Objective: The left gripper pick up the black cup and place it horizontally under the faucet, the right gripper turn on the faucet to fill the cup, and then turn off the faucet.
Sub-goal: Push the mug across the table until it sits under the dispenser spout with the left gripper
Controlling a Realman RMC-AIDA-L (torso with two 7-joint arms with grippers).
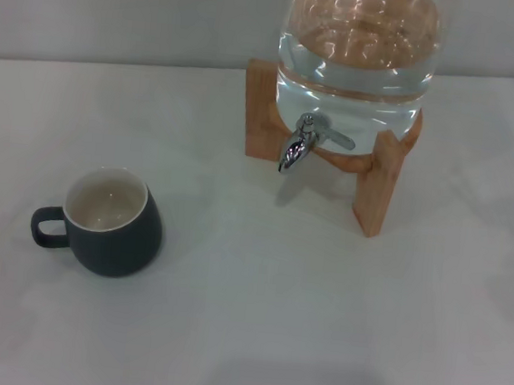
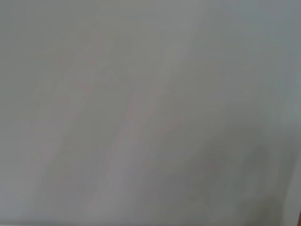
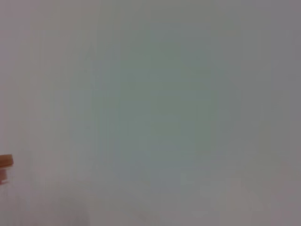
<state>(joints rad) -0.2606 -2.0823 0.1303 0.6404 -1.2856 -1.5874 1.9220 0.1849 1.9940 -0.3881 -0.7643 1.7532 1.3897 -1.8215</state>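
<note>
The black cup stands upright on the white table at the left of the head view, its cream inside empty and its loop handle pointing left. The chrome faucet juts from the clear water jar at the back centre, its thin lever pointing right. The jar holds water and rests on a wooden stand. The cup stands well to the left of and nearer than the faucet. Neither gripper shows in any view. The left wrist view shows only bare white surface.
The white table spreads around cup and stand, with a pale wall behind. A small piece of the wooden stand shows at the edge of the right wrist view; the rest there is bare white surface.
</note>
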